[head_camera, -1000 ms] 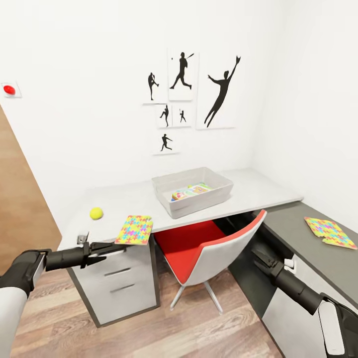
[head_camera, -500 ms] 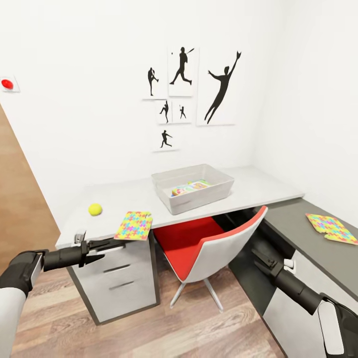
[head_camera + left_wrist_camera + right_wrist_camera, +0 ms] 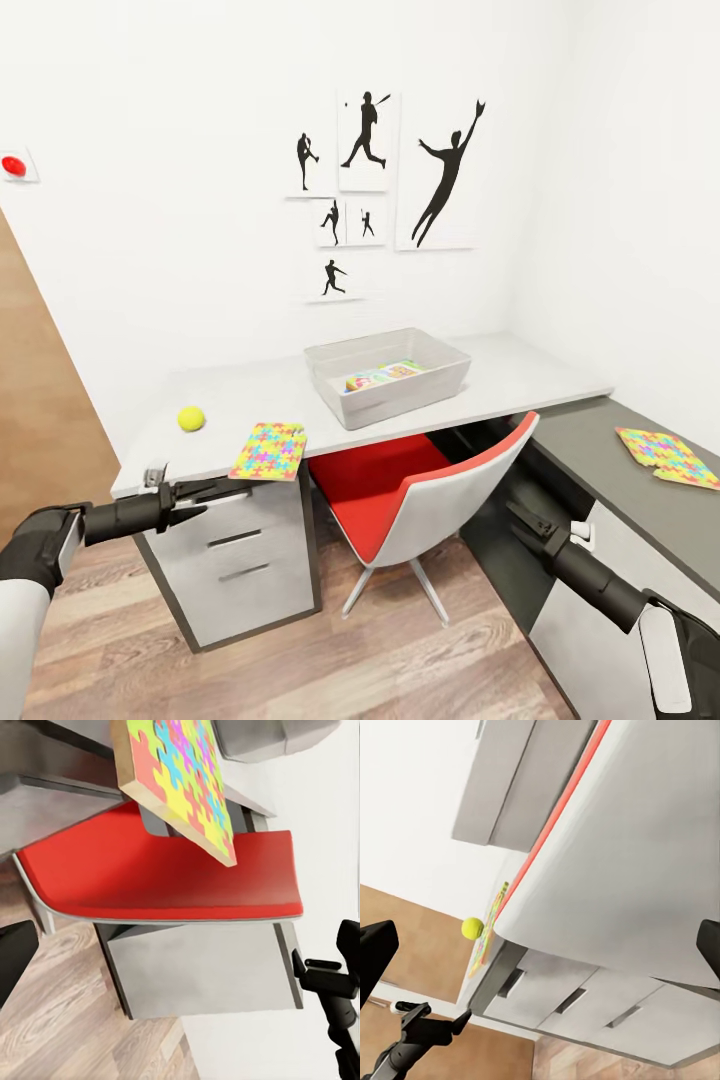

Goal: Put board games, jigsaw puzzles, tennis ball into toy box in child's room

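The light-grey toy box (image 3: 347, 411) stands mid-table (image 3: 250, 388) with a colourful board game (image 3: 385, 377) lying inside. A tennis ball (image 3: 191, 418) rests at the table's left end. One jigsaw puzzle (image 3: 269, 451) lies at the front edge above the drawers, overhanging it slightly; it looms close in the left wrist view (image 3: 184, 780). The other jigsaw puzzle (image 3: 666, 456) lies on the dark right wing. My left gripper (image 3: 212, 493) is open, just below and left of the near puzzle. My right gripper (image 3: 520, 513) is open, low behind the chair. The bed is out of view.
A red-and-white swivel chair (image 3: 420, 500) stands under the table between my arms. White drawers (image 3: 235, 560) sit below the left end. Sports silhouettes (image 3: 385, 190) hang on the wall, a red button (image 3: 13, 166) far left. Wood floor lies in front.
The whole picture shifted a little as the head view moved. My left gripper sank slightly and drew back a touch from the near puzzle. The right arm held still.
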